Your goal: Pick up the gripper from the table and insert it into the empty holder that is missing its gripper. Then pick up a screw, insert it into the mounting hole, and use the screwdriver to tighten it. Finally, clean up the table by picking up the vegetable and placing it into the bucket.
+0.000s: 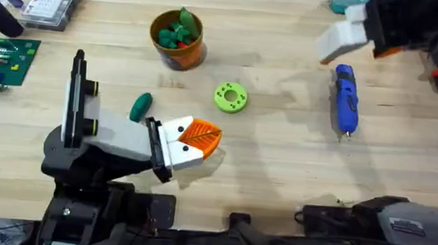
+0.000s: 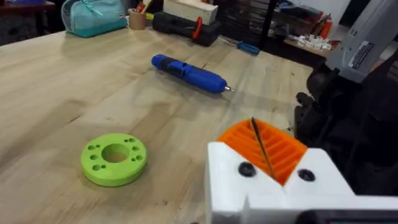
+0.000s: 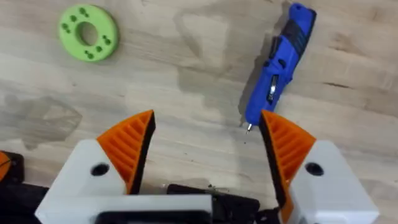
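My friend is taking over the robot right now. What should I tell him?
Left gripper: shut, holding nothing, low over the table.
Right gripper: open, empty, above the screwdriver.
Screwdriver lies flat on the table, untouched.
Dark green vegetable is on the table beside the left arm.
Bucket already holds leafy toy greens.
Lime-green ring sits mid-table.
Left: the vegetable is not yet in the bucket.

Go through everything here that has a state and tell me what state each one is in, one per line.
left gripper: shut, empty
right gripper: open, empty
screwdriver: lying flat on the table, not held
vegetable: on the table, outside the bucket
bucket: upright, holding green toy vegetables
lime-green ring: lying flat
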Robot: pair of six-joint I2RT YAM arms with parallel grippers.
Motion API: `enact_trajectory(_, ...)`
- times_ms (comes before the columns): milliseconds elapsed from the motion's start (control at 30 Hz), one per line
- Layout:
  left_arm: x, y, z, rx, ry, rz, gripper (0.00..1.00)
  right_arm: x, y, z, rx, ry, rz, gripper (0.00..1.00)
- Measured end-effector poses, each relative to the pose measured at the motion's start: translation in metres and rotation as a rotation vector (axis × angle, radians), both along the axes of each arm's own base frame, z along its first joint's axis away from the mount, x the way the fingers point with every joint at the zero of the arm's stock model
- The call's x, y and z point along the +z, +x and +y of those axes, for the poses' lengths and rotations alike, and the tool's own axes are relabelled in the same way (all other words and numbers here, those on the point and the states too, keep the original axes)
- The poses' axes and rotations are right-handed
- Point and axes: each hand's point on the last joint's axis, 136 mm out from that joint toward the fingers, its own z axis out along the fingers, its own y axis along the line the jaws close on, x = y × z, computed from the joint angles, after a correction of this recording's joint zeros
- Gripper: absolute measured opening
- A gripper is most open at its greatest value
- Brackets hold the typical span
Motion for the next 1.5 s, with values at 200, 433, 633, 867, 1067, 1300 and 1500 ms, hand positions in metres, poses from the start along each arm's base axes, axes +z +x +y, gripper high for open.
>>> enact_trajectory(200, 0.000, 0.000, 0.000, 0.000, 0.000, 0.001, 0.004, -0.035, -0.011, -0.028, -0.100, -0.010, 0.053, 0.986)
enact_trajectory(433, 0.000, 0.000, 0.000, 0.000, 0.000, 0.001, 0.004, -0.078, -0.020, -0.076, -0.254, 0.018, 0.107, 0.986)
enact_trajectory(633, 0.000, 0.000, 0.000, 0.000, 0.000, 0.001, 0.004, -0.103, -0.011, -0.100, -0.314, 0.028, 0.078, 0.986)
enact_trajectory(867, 0.000, 0.000, 0.000, 0.000, 0.000, 0.001, 0.004, -0.116, 0.033, -0.110, -0.273, 0.017, -0.035, 0.986)
enact_trajectory(1067, 0.000, 0.000, 0.000, 0.000, 0.000, 0.000, 0.004, -0.153, 0.048, -0.111, -0.248, 0.012, 0.042, 0.986)
enact_trajectory(1300, 0.000, 0.000, 0.000, 0.000, 0.000, 0.001, 0.004, -0.198, 0.063, -0.113, -0.205, 0.004, 0.108, 0.986)
enact_trajectory(1500, 0.000, 0.000, 0.000, 0.000, 0.000, 0.001, 0.004, -0.212, 0.069, -0.114, -0.182, -0.002, 0.118, 0.986)
